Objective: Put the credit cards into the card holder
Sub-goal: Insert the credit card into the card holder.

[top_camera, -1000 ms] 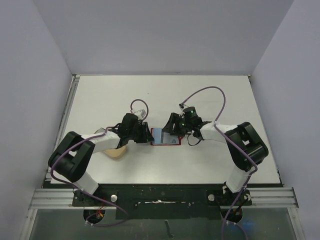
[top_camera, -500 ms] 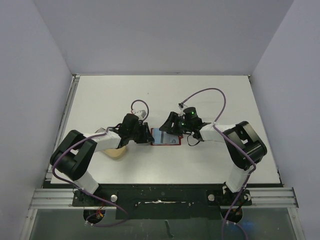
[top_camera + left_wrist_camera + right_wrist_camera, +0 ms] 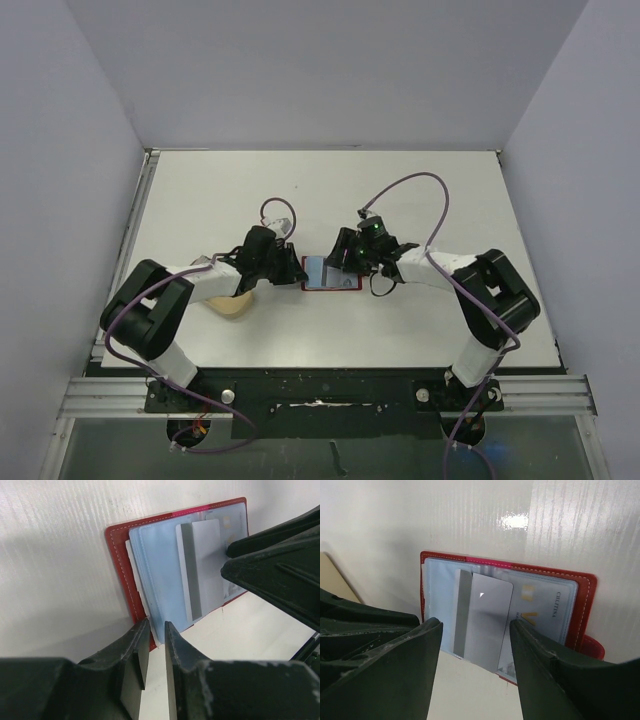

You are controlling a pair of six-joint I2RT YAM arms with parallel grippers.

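**Grey card lying on the open holder, not yet pushed home**

The card holder (image 3: 328, 273) lies open on the tabletop (image 3: 430, 200), in the middle of the overhead view between the two arms. A pale grey credit card (image 3: 490, 617) lies flat on its clear pockets. The card's near end reaches about as far as the holder's lower edge. I can't tell whether its far end has entered a pocket. A darker strip along its left side could be shadow or a second card. A printed card (image 3: 545, 607) sits inside the pocket to the right of it.

The right end effector (image 3: 476, 625) is spread wide, one finger on either side of the grey card and gripping nothing. The left end effector (image 3: 156, 641), at the bottom of its own view, has its jaws drawn close around the corner of a pale blue pocket page (image 3: 160, 575). I can't tell whether they actually pinch it.

This looks like the insertion step. The next move probably needs the left side to hold that page steady. The right would then slide the card lengthwise into the pocket, keeping it flat so the holder doesn't skid away.
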